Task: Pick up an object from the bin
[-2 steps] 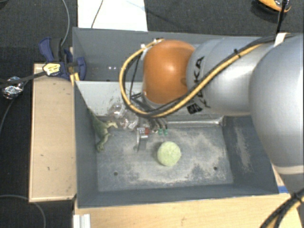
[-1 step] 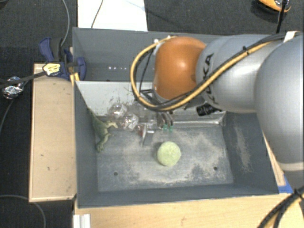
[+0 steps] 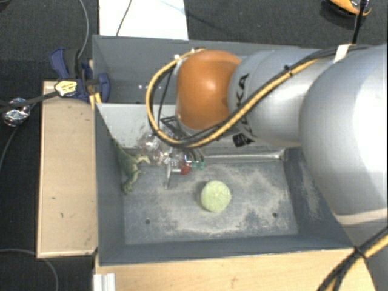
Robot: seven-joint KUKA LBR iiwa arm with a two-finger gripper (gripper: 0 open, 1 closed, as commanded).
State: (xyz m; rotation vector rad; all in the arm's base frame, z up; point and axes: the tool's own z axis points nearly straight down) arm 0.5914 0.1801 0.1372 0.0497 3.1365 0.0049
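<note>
Hanging in the bin point(image 3: 267, 193), the tool point(image 3: 171, 165) has a green toy dinosaur point(image 3: 129, 167) at 9 o'clock, a pale green ball point(image 3: 215, 196) at 4 o'clock. Whether it is wide or narrow cannot be told.

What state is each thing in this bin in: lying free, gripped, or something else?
Small green plastic dinosaur figure: at the bin's left wall, not gripped.
Pale green round fuzzy ball: resting free on the floor, mid-bin.
End effector: low in the bin, between dinosaur and ball.
Grey metal bin: holds both things.
</note>
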